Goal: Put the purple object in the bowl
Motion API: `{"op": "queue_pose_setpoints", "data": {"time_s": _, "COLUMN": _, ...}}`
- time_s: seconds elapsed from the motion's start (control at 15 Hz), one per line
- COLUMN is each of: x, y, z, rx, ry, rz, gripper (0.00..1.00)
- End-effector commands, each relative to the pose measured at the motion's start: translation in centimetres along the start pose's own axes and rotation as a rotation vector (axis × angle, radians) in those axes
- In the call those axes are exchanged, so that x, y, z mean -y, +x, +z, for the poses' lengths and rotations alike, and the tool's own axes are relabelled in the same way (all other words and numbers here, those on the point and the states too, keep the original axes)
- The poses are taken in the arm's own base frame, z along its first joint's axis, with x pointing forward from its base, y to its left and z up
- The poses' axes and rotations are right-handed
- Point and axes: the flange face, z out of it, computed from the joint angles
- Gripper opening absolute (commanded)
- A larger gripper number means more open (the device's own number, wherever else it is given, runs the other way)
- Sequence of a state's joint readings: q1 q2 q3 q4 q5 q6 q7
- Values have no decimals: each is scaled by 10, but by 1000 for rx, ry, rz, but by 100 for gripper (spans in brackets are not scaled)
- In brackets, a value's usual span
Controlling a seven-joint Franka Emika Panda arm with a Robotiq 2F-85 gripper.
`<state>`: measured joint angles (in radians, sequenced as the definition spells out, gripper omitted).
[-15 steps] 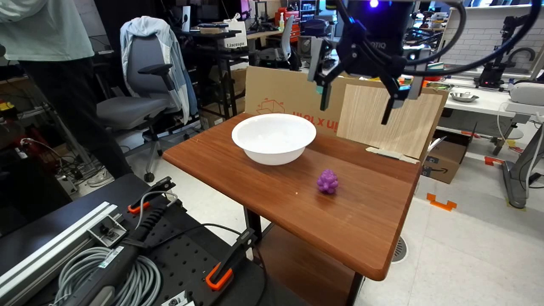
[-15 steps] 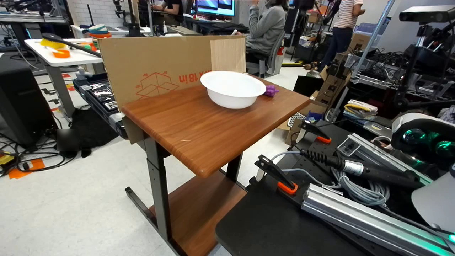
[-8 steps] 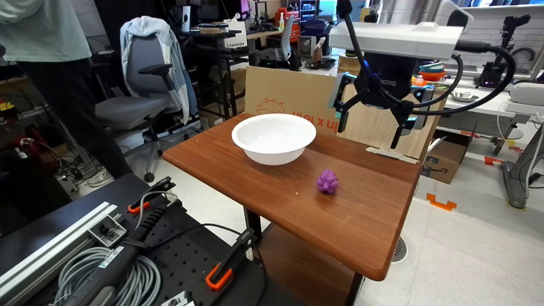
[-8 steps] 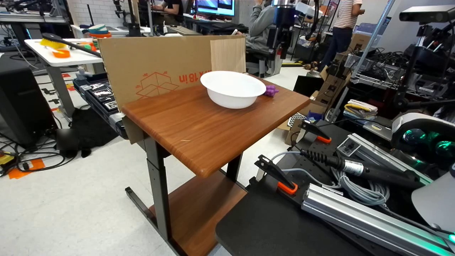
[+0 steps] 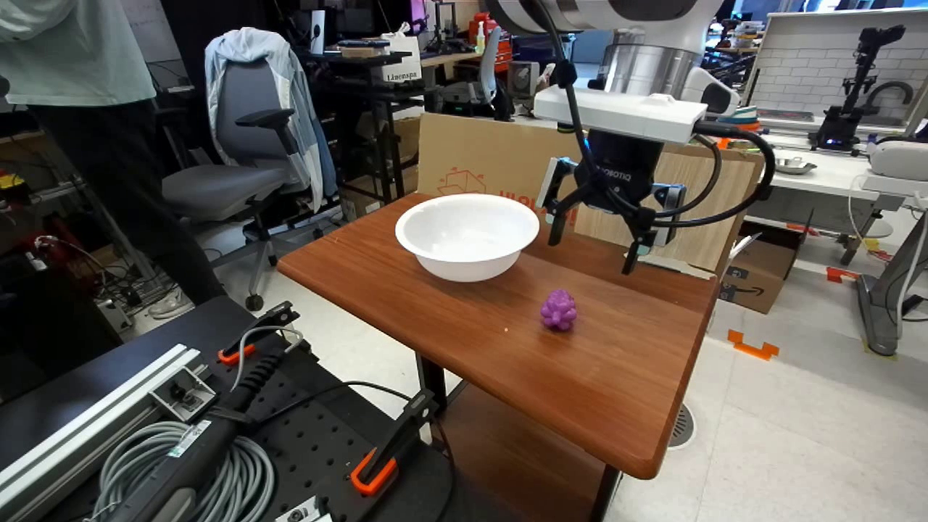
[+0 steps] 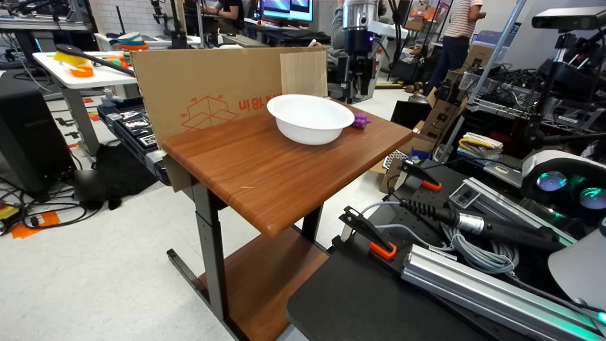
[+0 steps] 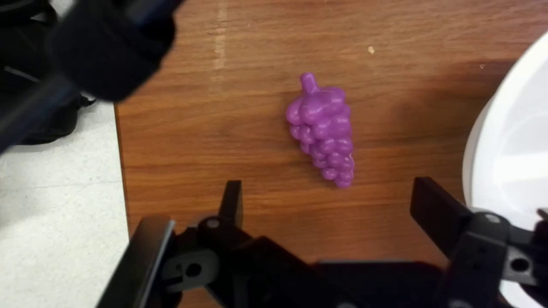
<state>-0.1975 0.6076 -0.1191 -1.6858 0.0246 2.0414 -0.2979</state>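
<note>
wrist view: pale floor at left; the purple object, a grape bunch, lies on the brown table; the gripper hangs above it, fingers spread wide; the white bowl stands apart at far right.

On the desk, in an exterior view, the bowl sits left and farther back, the grapes right and nearer, apart from it. The pincer hangs above the desk, to the bowl's right and higher in that view than the grapes. A cardboard panel stands behind the desk, a wooden board before its right part; a workbench lies before the desk, to the left. In the wrist view the grapes lie left of the bowl, which runs past the right edge.
</note>
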Motion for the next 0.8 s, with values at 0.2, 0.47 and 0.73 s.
{"op": "queue_pose_setpoints", "data": {"time_s": 0.2, "x": 0, "y": 3, "z": 30, "rx": 99, "ry": 0, "rz": 65, "gripper": 100}}
{"op": "queue_pose_setpoints", "data": {"time_s": 0.47, "x": -6, "y": 0, "z": 49, "rx": 125, "ry": -14, "rz": 92, "gripper": 100}}
{"op": "queue_pose_setpoints", "data": {"time_s": 0.73, "x": -8, "y": 3, "z": 61, "rx": 146, "ry": -29, "rz": 120, "gripper": 100}}
